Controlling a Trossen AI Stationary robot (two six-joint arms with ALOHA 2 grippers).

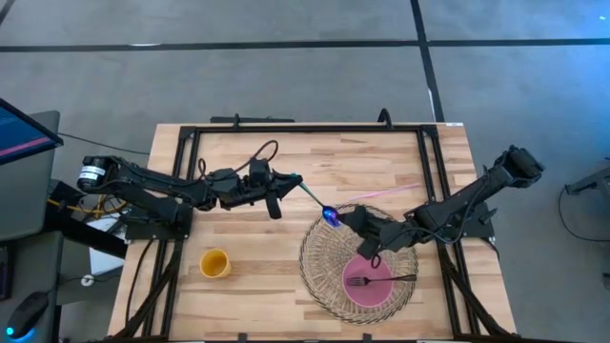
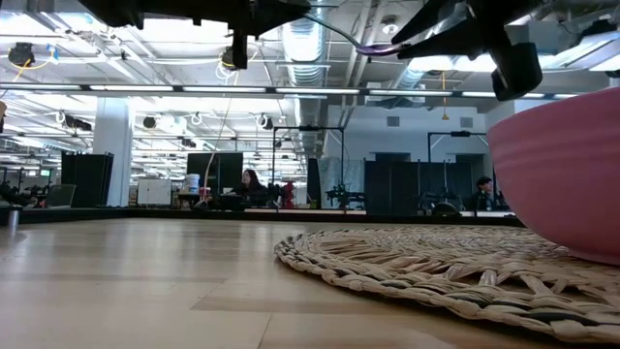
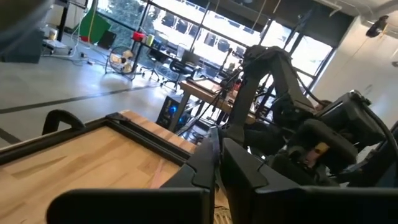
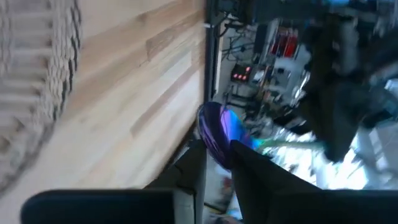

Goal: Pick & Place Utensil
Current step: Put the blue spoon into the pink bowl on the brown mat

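Observation:
An iridescent blue-purple spoon (image 1: 319, 203) hangs in the air between my two grippers, above the table near the far-left rim of a round woven placemat (image 1: 324, 267). My left gripper (image 1: 291, 181) reaches in from the table's left and is shut at the spoon's handle end. My right gripper (image 1: 345, 221) comes from the right, opening around the spoon's bowl (image 4: 219, 132). A pink bowl (image 1: 374, 286) sits on the placemat with a black fork (image 1: 383, 280) lying in it. My left gripper holds the spoon's thin handle (image 1: 303, 188) near its free end, coming about level from the table's left; its own wrist view shows the fingers (image 3: 205, 163) closed together and hides the handle. My right gripper is letting go of the spoon's bowl (image 4: 214, 140), its two fingers (image 4: 245, 158) parting, slanting in from the table's right. The spoon is lifted clear of the table.
A yellow cup (image 1: 214, 262) stands near the table's front left. A thin pink stick (image 1: 381, 193) lies on the wood beyond the placemat. A black frame (image 1: 305, 127) runs along the far edge and both sides. Bare wood (image 1: 248, 238) lies between the cup and the placemat.

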